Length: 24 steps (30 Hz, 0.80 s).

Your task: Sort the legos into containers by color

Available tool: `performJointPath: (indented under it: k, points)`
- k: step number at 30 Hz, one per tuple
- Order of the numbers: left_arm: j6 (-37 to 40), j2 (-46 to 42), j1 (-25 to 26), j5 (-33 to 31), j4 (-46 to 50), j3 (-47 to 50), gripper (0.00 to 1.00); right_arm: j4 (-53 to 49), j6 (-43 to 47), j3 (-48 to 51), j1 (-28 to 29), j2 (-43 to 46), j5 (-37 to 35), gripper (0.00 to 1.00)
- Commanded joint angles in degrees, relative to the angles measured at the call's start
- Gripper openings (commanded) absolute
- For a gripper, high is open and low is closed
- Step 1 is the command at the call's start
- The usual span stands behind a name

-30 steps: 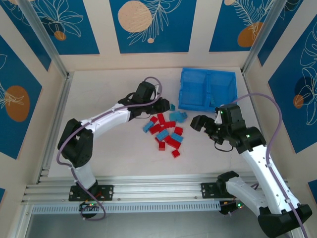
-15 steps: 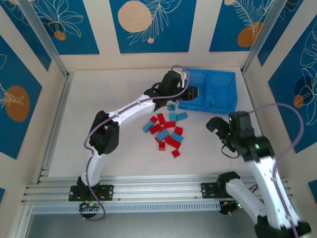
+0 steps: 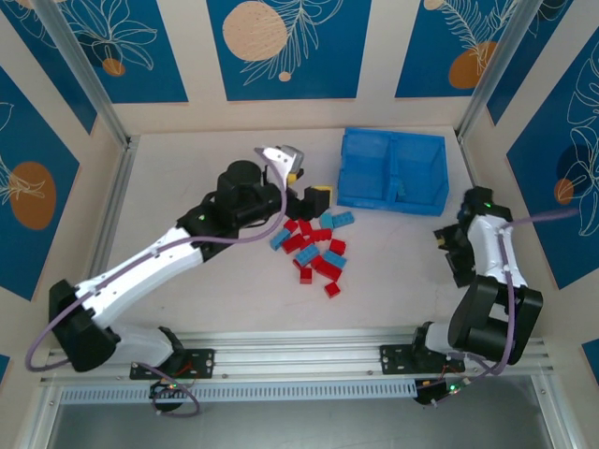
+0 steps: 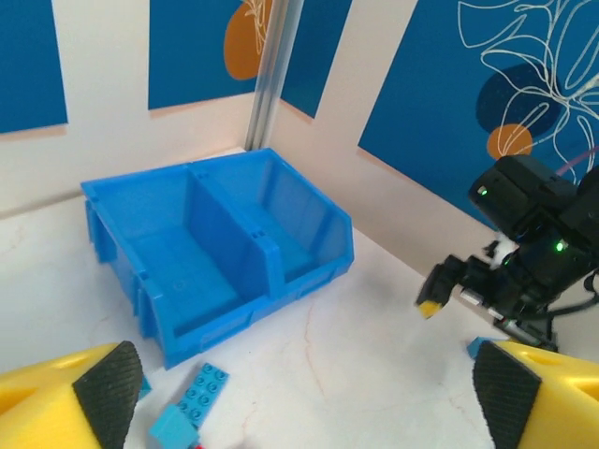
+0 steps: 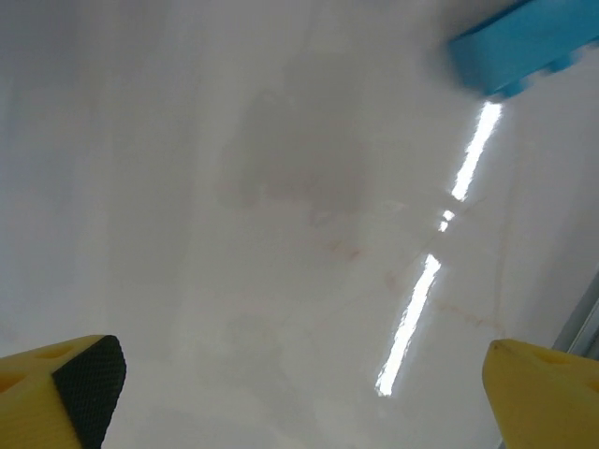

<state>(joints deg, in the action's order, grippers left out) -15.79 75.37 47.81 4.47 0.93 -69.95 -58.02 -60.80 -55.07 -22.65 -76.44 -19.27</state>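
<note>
Table (image 3: 206,281): pale and flat. Open room lies to the left of the pile and on its near side. The far wall is right behind the bin.
Bin (image 3: 374,199): bright blue, at the far right of the table. A divider (image 4: 229,220) splits it into two side-by-side compartments. No brick can be made out inside with certainty.
Left gripper (image 4: 306,393): sits between the pile and the bin's left front corner. Its jaws are spread wide with nothing between them. It is judged the nearer arm for the next pick.
Right gripper (image 5: 299,388): sits at the right edge of the table, well apart from the pile. Its jaws are spread wide over bare table and hold nothing. A blurred blue shape (image 5: 519,42) shows at the top of its wrist view, and it cannot be told what that is.
Legos (image 3: 314,248): loose red and teal bricks in one cluster at mid-table, just on the near side of the left jaws and unsorted. The bin is beyond them to the right. Many bricks touch, so a clean pinch is likely harder inside the cluster than at its rim.
Teal brick (image 4: 192,407): oblong, at the far edge of the cluster, just in front of the bin's left compartment. Its long axis runs roughly along the bin's front wall. It lies below the left jaws and toward their left finger, so a long drop and a turn downward look needed.
</note>
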Motion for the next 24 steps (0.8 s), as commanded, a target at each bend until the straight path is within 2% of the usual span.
performJointPath:
  k: [1,5,8,10,16,18,20,24]
  points:
    - [3.84,-1.02,0.34,-0.31,0.43,5.33,0.98,1.1,-3.63,2.52,-6.98,-0.64,-1.98,1.0]
    - [3.43,-2.43,0.45,-0.13,0.53,7.65,1.0,-1.22,-1.33,0.98,-13.99,-7.34,-5.12,1.0]
    - [3.49,-2.17,0.53,0.34,0.35,7.9,1.0,0.82,-0.4,2.25,-19.47,-10.34,0.11,1.0]
    - [3.55,-1.79,0.53,0.43,0.12,7.82,1.0,4.44,-0.53,4.53,-21.44,-10.15,2.82,1.0]
    - [3.23,-0.96,0.55,0.33,-0.05,7.92,1.0,9.28,-0.7,6.73,-24.83,-10.92,3.74,1.0]
    - [2.97,-0.91,0.54,-0.28,-0.23,8.33,1.0,10.01,-0.86,7.07,-26.26,-11.75,4.37,0.94]
    - [2.87,-0.76,0.53,-0.35,-0.39,8.6,1.0,11.1,-1.27,7.86,-27.5,-11.98,4.06,0.81]
    - [2.44,-0.26,0.53,-0.69,-0.93,9.09,1.0,13.73,-1.35,9.82,-28.15,-10.88,4.6,0.64]
